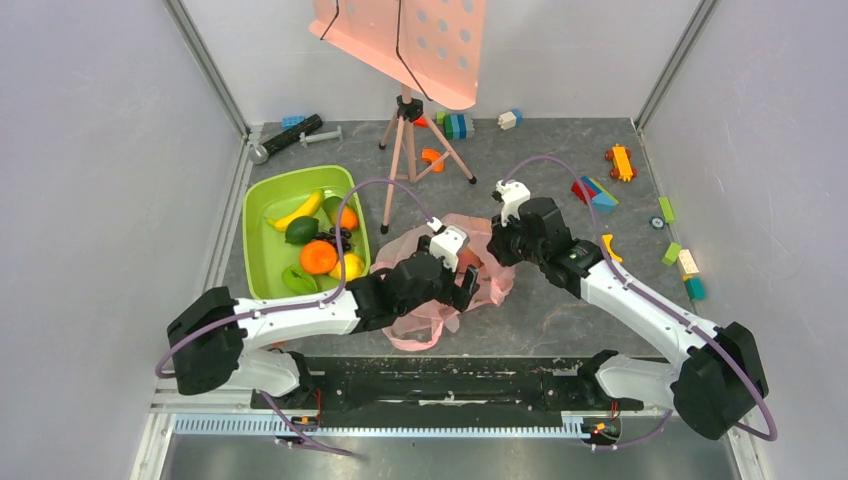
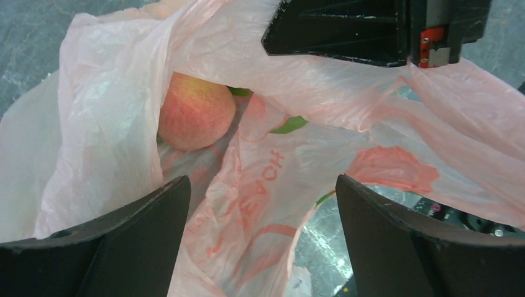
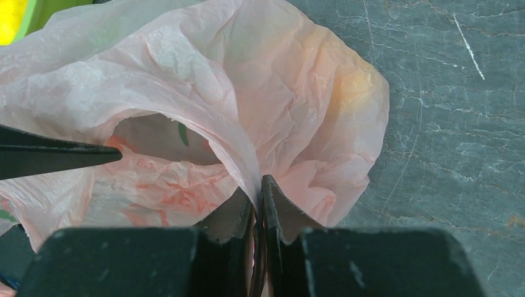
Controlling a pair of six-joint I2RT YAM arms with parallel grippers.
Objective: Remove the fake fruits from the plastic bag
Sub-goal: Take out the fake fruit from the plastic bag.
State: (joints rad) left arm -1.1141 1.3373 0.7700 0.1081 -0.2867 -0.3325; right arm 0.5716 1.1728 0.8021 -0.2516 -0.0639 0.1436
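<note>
The thin pink plastic bag [image 1: 497, 287] lies mid-table between both arms. My right gripper [image 1: 503, 243] is shut on a pinched fold of the bag's rim [image 3: 258, 185] and holds the mouth up. My left gripper [image 1: 466, 283] is open, its jaws wide apart [image 2: 262, 185] at the bag's mouth, with printed film [image 2: 297, 167] between them. A pink-yellow peach [image 2: 195, 111] lies inside the bag, ahead and to the left of the left jaws, not touched. The bag's far side [image 3: 297, 105] bulges on the grey table.
A green tray [image 1: 258, 200] left of the bag holds a banana [image 1: 297, 210], an orange [image 1: 318, 257], a lime [image 1: 301, 230] and other fruits. A tripod [image 1: 410, 140] with a pink perforated panel [image 1: 410, 35] stands behind. Toy blocks [image 1: 594, 190] and a toy car [image 1: 621, 161] lie at the right.
</note>
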